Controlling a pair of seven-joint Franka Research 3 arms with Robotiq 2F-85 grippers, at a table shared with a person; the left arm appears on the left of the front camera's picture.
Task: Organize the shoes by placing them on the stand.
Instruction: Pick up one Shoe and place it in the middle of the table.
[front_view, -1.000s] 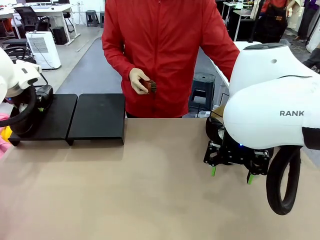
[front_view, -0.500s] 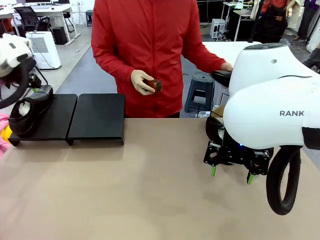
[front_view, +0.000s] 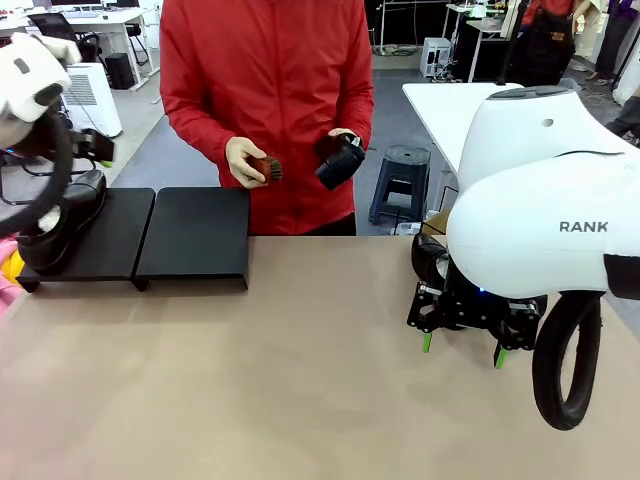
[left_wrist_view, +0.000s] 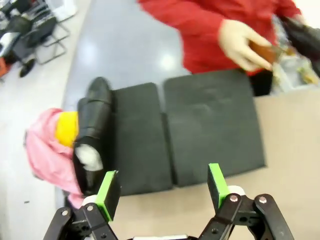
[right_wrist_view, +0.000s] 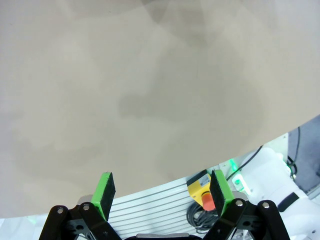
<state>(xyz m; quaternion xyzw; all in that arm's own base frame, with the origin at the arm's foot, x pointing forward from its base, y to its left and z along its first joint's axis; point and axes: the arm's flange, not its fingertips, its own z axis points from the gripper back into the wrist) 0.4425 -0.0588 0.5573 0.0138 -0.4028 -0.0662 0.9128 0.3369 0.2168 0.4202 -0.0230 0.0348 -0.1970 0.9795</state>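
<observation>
Overhead at the stand's end, the left claw (left_wrist_view: 162, 175) hangs released, green pads spread with nothing between them, above the low matte-black stand with its sloping shelf (left_wrist_view: 215, 125). Just to one side of it, a glossy black leather dress shoe with a pale insole (left_wrist_view: 92, 132) lies on the stand's outer end. Its long axis runs up the slope, heel opening toward the robot and toe toward the person.

Farther out, the person in red holds a small brown brush (front_view: 266, 168) in one hand (front_view: 243, 160) and a second glossy black shoe (front_view: 340, 162) in the other hand (front_view: 336, 138), tilted; I cannot tell which way its toe points. That held shoe lies between the arms, across the tan table (front_view: 300, 380) from the right claw (front_view: 462, 348), which is also released and empty, low over the tabletop. Neither arm looks plainly nearer, but the left seems better placed, being raised and beside the stand.

The left wrist view adds a pink cloth (left_wrist_view: 42, 152) beside the stand, while the right wrist view adds a red button (right_wrist_view: 205, 200) below the table's near edge
</observation>
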